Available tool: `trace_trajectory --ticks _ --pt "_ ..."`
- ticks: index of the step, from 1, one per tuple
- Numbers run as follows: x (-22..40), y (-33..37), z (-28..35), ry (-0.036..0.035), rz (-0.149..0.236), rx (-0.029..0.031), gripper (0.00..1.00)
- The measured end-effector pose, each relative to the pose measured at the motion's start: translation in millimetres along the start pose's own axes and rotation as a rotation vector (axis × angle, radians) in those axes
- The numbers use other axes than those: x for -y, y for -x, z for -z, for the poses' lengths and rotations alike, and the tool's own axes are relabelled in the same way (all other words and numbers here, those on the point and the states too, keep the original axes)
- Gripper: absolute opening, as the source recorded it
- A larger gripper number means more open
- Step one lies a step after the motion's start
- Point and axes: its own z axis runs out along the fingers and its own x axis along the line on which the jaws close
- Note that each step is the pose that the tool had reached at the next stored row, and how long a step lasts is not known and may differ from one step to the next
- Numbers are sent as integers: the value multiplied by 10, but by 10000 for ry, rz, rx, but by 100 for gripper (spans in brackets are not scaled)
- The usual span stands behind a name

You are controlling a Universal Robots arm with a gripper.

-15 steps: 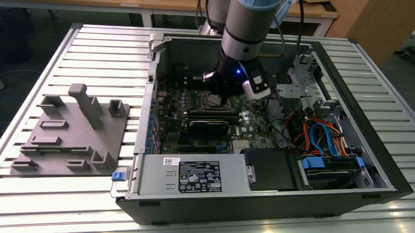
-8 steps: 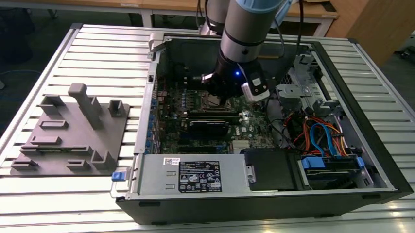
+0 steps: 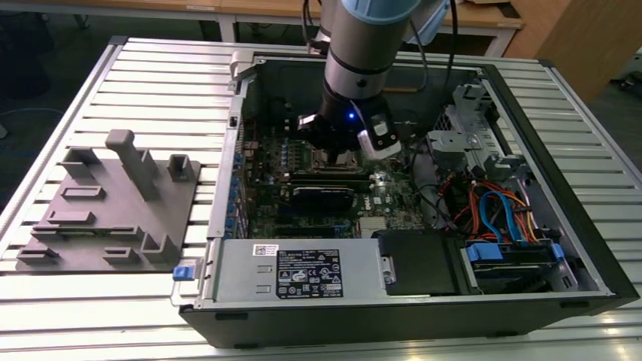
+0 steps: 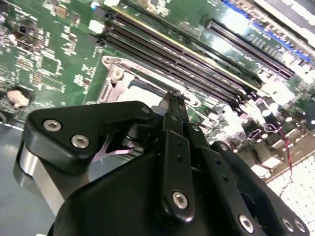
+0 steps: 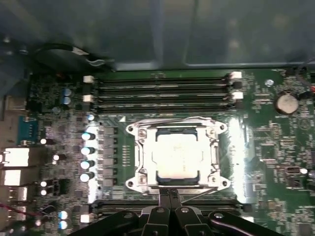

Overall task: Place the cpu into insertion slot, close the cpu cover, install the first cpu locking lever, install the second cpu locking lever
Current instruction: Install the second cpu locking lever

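In the first wrist view the cpu [image 5: 178, 156], a silver-grey square, lies in the insertion slot [image 5: 132, 183]. The silver cpu cover [image 5: 142, 157] lies flat around it as a frame. One thin wire locking lever [image 5: 172, 120] runs along one side of the socket. Another locking lever [image 5: 202, 192] slants along the side nearest my gripper. My gripper [image 5: 170, 193] is shut, fingertips together at that socket edge, with nothing seen between them. From behind, the gripper [image 4: 175, 97] points at the cover [image 4: 114, 81]. In the exterior view the gripper [image 3: 336, 154] hangs low over the motherboard inside the case.
Long memory slots [image 5: 162, 91] lie beside the socket, and a coin battery [image 5: 286, 103] sits further off. A grey labelled power supply box [image 3: 301, 274] fills the case's near side. Cables [image 3: 492, 207] and a drive cage [image 3: 467, 128] are on the exterior view's right, a grey fixture plate [image 3: 110, 210] on its left.
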Motion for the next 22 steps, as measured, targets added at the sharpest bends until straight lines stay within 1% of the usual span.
trace_trajectory --ticks 3,18,19,22 --pt "27 -17 1 55 4 -3 10" --pt "32 -16 1 60 2 -9 10" --pt "41 -16 3 73 5 -11 10" --pt "76 -15 8 206 9 -15 10"
